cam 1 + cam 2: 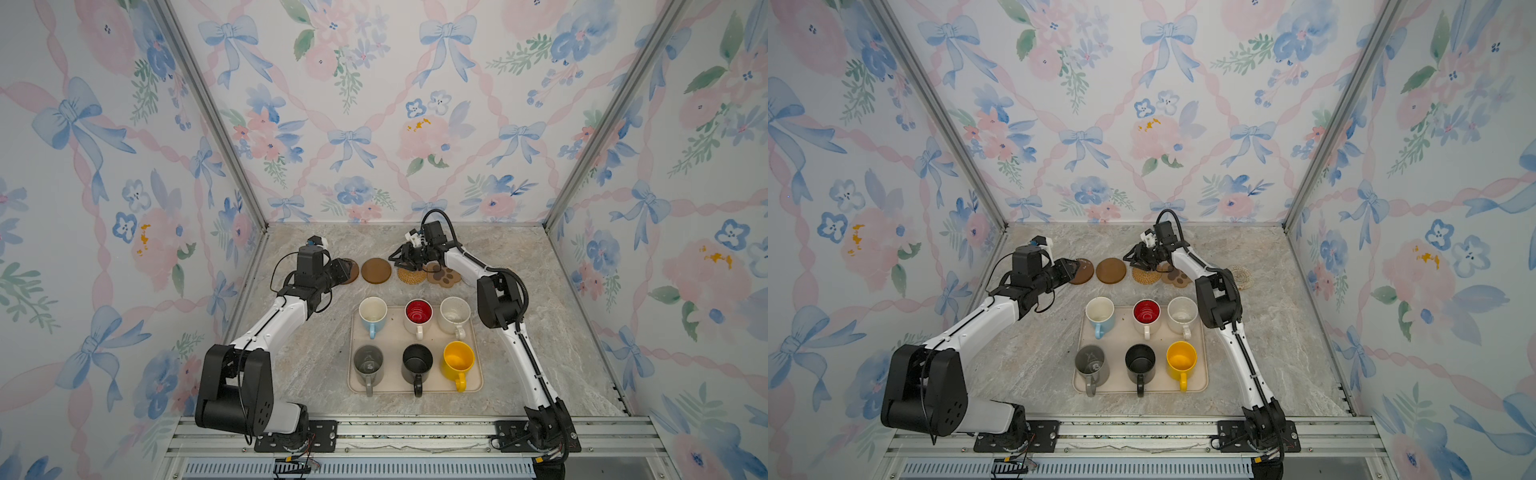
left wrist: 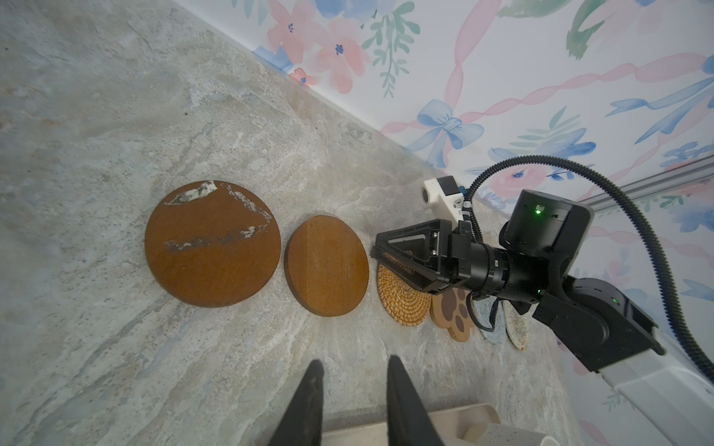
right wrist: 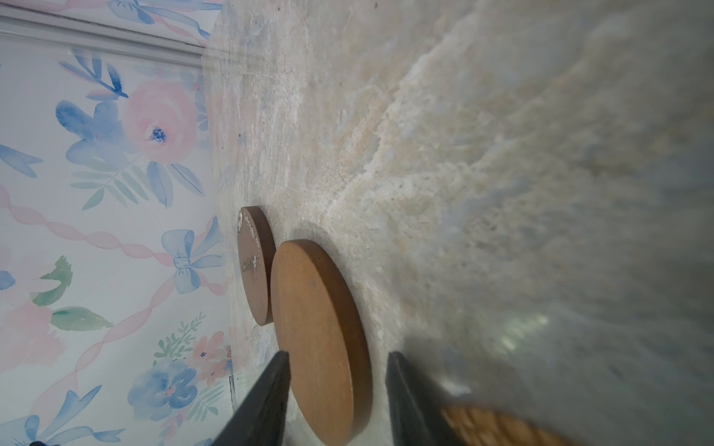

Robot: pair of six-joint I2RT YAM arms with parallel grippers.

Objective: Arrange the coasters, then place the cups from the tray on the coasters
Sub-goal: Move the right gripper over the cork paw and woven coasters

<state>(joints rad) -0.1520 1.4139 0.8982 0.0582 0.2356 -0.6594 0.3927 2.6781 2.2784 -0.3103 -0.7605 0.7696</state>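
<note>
The coasters lie in a row at the back: a scuffed brown disc [image 2: 212, 243], a plain brown disc [image 1: 376, 271], a rattan round [image 1: 411, 275], a paw [image 1: 444, 277], a blue-grey round [image 2: 490, 328] and a cream round [image 1: 1241, 276]. My left gripper [image 1: 348, 269] hangs over the scuffed disc's near edge, open and empty [image 2: 355, 365]. My right gripper [image 1: 398, 265] is open low over the rattan round's far edge, one finger against it [image 3: 338, 359]. Light blue [image 1: 372, 313], red-lined [image 1: 418, 312], speckled [image 1: 455, 313], grey [image 1: 368, 362], black [image 1: 417, 361] and yellow [image 1: 458, 357] cups stand on the tray [image 1: 392, 384].
Floral walls close in the marble table at the back and on both sides, and the coaster row lies near the back wall. My right arm's elbow [image 1: 498, 307] stands just right of the tray. A metal rail [image 1: 415, 432] runs along the front edge.
</note>
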